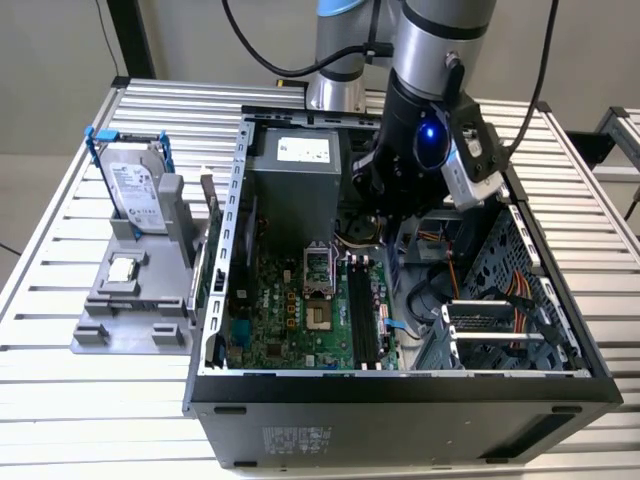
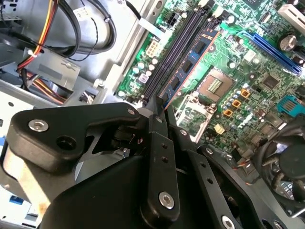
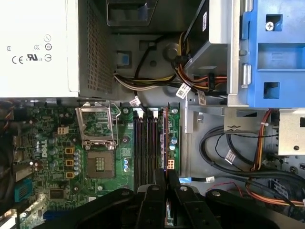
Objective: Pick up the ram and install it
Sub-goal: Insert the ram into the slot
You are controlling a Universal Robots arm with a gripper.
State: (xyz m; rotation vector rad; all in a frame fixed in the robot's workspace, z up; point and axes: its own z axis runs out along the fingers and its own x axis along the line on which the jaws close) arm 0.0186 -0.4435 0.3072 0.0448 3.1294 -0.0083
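In the exterior view, a hard drive (image 1: 135,190) is standing at nine o'clock on a grey holder (image 1: 130,300). Right of it, inside the open computer case (image 1: 400,380), the gripper (image 2: 161,106) is pinching the ram (image 2: 190,61) edge-on over the motherboard (image 1: 290,310) memory slots (image 3: 143,148).

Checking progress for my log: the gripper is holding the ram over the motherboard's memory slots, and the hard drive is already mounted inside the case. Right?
Not quite: the hard drive stands in the grey holder outside the case, as the exterior view shows. The gripper does hold the ram over the memory slots.
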